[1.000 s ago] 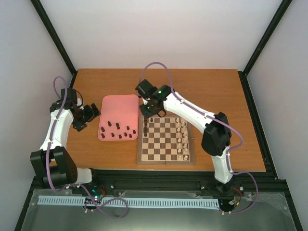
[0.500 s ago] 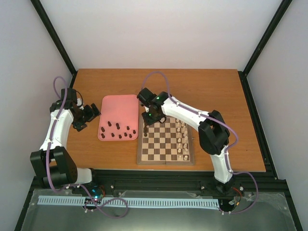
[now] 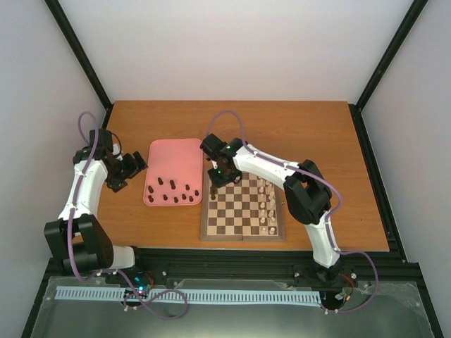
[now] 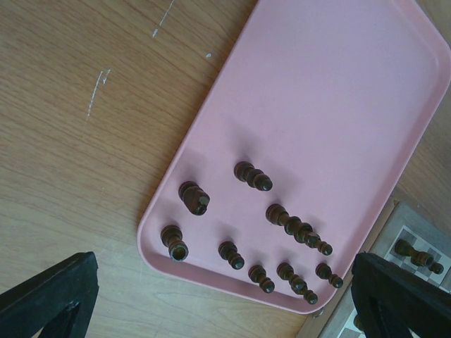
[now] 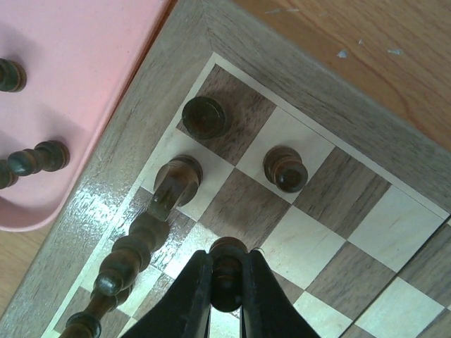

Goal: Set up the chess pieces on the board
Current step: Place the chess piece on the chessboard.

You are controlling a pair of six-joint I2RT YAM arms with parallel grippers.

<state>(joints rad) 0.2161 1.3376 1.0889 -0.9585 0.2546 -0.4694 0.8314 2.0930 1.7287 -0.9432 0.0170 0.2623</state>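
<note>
My right gripper (image 5: 227,273) is shut on a small dark chess piece (image 5: 227,255), held upright just over a square in the second column near the board's far left corner. Other dark pieces stand there: one in the corner (image 5: 203,116), one beside it (image 5: 285,169), and a line down the left edge (image 5: 121,262). The board (image 3: 243,237) lies mid-table with my right gripper (image 3: 213,184) at its left edge. Several dark chess pieces (image 4: 254,176) lie on the pink tray (image 4: 338,91). My left gripper (image 4: 225,306) hangs open just left of the tray, holding nothing.
Cream pieces (image 3: 266,204) fill the board's right two columns. The pink tray (image 3: 173,158) lies touching the board's left border. My left gripper (image 3: 129,169) hovers over bare wood left of the tray. Black frame posts rise at the table's corners.
The right arm's elbow has swung left and its wrist has drawn in and down over the board's far left corner, still holding the piece. The left arm has not moved.
</note>
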